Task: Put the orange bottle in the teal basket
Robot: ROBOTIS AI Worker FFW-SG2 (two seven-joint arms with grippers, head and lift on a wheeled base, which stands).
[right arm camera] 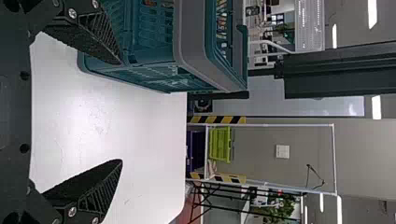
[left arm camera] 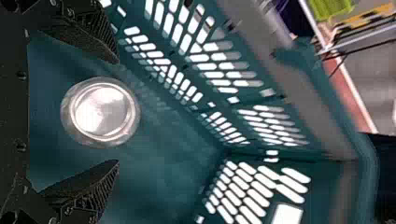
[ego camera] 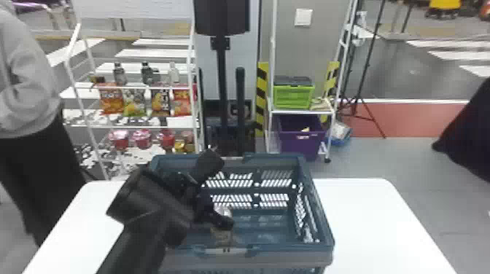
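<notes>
The left claw (left arm camera: 117,112) has its 2 fingers spread around the orange bottle (left arm camera: 100,112) inside the teal basket (ego camera: 323,218), likely so that lifting away won't tip it, while the right claw (right arm camera: 121,112), also spread, hangs by the surface (ego camera: 368,222).

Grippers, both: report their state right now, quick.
Left gripper: open, fingers spread apart at the basket, gripping nothing.
Right gripper: open and empty, fingers spread apart.
</notes>
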